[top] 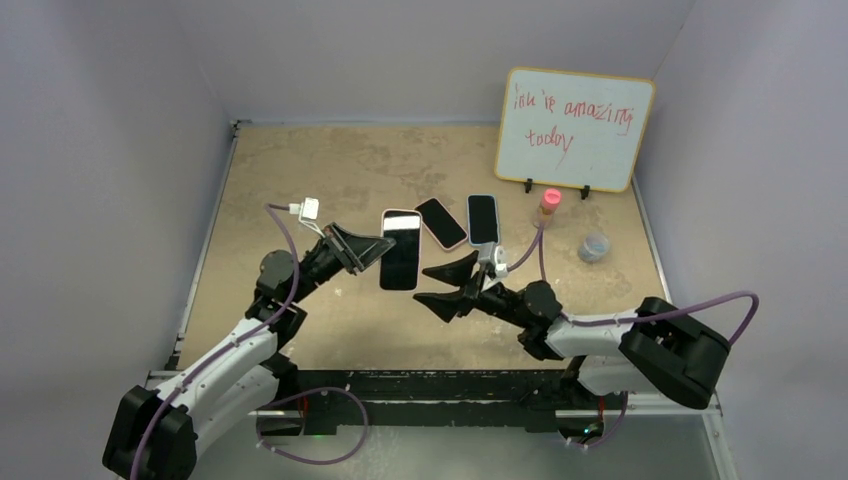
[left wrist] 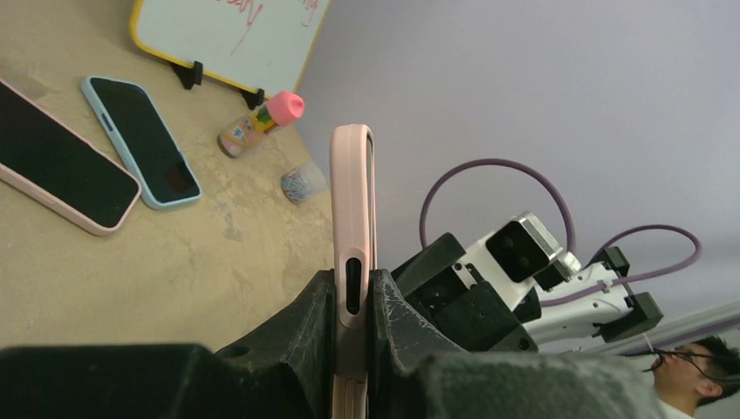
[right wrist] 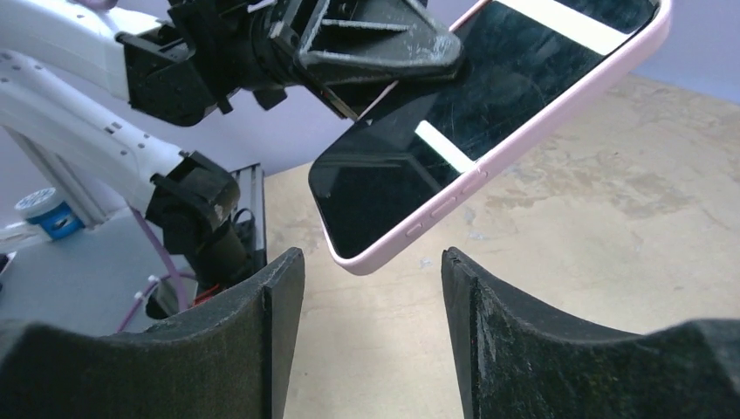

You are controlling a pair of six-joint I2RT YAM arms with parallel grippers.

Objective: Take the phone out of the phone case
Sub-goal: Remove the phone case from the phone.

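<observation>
Nearest, the two arms rose from the front edge of the tabletop [top: 330, 170] and leaned toward each other. The left fingers [top: 368, 247] were clamped on the phone [top: 400, 250], pinching it front and back at its left long side and holding it in the air above the tabletop, screen up. The phone sat fully inside its pink case [left wrist: 351, 188], whose rim wrapped every screen edge that showed. In the left wrist view the case stood edge-on between the two pads, a slot-shaped cut-out level with their tips. Just right of it, the right fingers [top: 455, 271] stood well apart with nothing between them, their tips near the phone's near end but not touching it. From the right wrist view the phone's corner and side buttons hung just beyond the gap. Farther back, two more phones lay flat on the tabletop side by side, a pink one [top: 441, 222] and a blue one [top: 483, 219]. To their right stood a bottle [top: 548, 205] with a pink cap and a small jar [top: 594, 247], and at the back a whiteboard [top: 574, 128] with red writing.
</observation>
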